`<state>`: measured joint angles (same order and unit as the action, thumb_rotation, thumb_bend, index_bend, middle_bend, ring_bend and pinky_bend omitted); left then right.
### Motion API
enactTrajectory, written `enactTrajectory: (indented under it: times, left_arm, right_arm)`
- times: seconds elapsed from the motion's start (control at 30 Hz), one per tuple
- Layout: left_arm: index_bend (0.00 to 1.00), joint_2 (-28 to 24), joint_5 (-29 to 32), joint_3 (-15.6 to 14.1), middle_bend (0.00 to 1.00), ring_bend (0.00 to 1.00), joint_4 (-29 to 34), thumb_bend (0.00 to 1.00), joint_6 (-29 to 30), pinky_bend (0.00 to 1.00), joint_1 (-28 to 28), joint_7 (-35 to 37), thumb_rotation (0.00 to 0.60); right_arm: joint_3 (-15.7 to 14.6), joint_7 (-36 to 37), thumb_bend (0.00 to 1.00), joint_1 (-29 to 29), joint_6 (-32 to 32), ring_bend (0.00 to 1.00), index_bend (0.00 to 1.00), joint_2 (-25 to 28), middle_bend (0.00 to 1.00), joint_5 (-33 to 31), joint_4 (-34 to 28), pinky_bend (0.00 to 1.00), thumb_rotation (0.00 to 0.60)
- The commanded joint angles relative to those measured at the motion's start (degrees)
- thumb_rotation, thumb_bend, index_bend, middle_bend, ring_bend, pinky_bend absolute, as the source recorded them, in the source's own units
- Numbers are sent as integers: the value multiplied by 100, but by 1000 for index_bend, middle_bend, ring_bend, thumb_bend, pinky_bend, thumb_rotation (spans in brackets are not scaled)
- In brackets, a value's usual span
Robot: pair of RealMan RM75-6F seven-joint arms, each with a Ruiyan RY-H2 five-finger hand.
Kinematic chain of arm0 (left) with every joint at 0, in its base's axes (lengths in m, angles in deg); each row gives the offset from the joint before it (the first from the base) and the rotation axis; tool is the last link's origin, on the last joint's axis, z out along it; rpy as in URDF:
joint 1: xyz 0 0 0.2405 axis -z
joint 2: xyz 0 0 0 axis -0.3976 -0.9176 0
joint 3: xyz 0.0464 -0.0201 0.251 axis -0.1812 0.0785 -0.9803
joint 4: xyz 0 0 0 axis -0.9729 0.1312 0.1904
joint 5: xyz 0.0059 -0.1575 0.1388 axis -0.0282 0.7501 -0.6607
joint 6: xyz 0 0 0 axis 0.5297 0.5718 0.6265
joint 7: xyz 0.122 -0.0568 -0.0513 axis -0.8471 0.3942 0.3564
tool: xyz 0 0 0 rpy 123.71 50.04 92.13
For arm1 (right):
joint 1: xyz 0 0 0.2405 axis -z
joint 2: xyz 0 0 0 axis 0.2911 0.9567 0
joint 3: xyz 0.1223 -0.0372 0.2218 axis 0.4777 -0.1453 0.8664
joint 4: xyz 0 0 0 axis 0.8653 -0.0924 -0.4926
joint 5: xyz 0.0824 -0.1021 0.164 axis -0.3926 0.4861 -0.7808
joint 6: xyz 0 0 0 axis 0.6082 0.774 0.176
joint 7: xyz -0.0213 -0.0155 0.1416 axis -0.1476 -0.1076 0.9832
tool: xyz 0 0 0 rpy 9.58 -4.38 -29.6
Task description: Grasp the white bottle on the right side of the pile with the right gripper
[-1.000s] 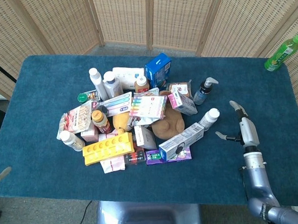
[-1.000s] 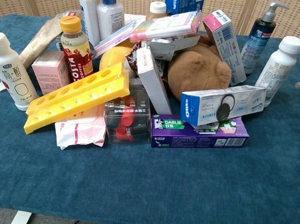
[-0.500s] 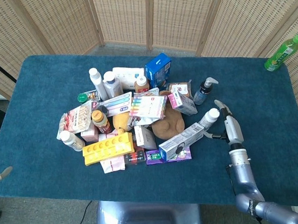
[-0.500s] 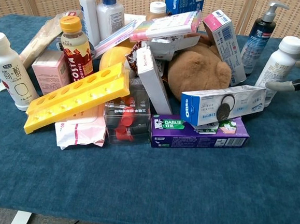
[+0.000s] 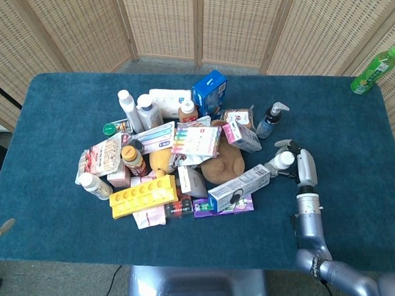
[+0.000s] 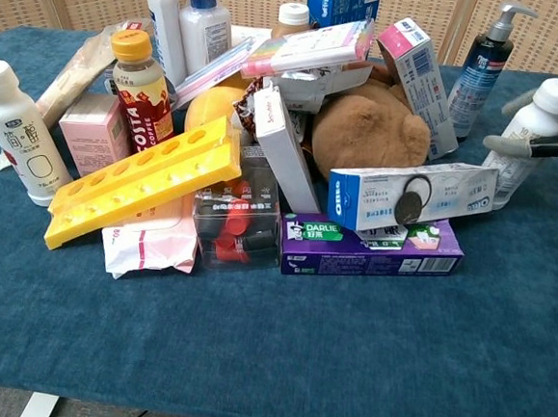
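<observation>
The white bottle (image 5: 280,161) (image 6: 529,122) stands at the right edge of the pile, leaning slightly, against the end of the white Oreo box (image 5: 239,185) (image 6: 410,196). My right hand (image 5: 302,165) (image 6: 555,145) has come in from the right and grips the bottle. One of its fingers (image 6: 512,145) lies across the bottle's front, and another curls behind its neck. Of my left hand (image 5: 3,229) only a tip shows at the left edge of the head view, so its state is hidden.
A dark pump bottle (image 5: 270,119) (image 6: 484,65) stands just behind the white bottle. The brown plush (image 5: 223,163) and several boxes crowd its left side. A green bottle (image 5: 375,69) lies at the far right corner of the blue table (image 5: 355,120).
My right hand moved left to the white bottle and its fingers closed around it. The bottle tipped a little and the Oreo box was nudged left.
</observation>
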<state>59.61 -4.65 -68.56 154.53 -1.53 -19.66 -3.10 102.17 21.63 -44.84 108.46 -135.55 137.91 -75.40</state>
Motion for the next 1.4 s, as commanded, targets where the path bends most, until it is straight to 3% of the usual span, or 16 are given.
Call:
enactTrajectory:
  times: [0.03, 0.27, 0.7, 1.0, 1.4]
  left_arm:
    - [0, -3, -18, -6, 0, 0, 1, 0, 1, 0, -1, 8, 600]
    - [0, -23, -60, -15, 0, 0, 17, 0, 14, 0, -14, 57, 600]
    - [0, -93, -166, -40, 0, 0, 35, 0, 35, 0, -43, 226, 600]
    - [0, -104, -180, -60, 0, 0, 31, 0, -20, 0, -27, 257, 600]
    - [0, -78, -206, -84, 0, 0, 34, 0, -48, 0, -7, 181, 600]
  right_arm:
    - [-7, 78, 82, 26, 73, 644, 556, -78, 940, -2, 128, 719, 600]
    - [51, -41, 83, 65, 335, 643, 559, 95, 941, 106, -111, 719, 600]
    - [485, -1230, 83, 39, 970, 643, 562, 1089, 940, 265, -2008, 719, 600]
    - [802, -2224, 82, -242, 1037, 643, 562, 1617, 940, 282, -3026, 719, 600]
    - [1117, -2959, 88, -476, 1040, 643, 562, 2043, 941, -69, -3682, 719, 600]
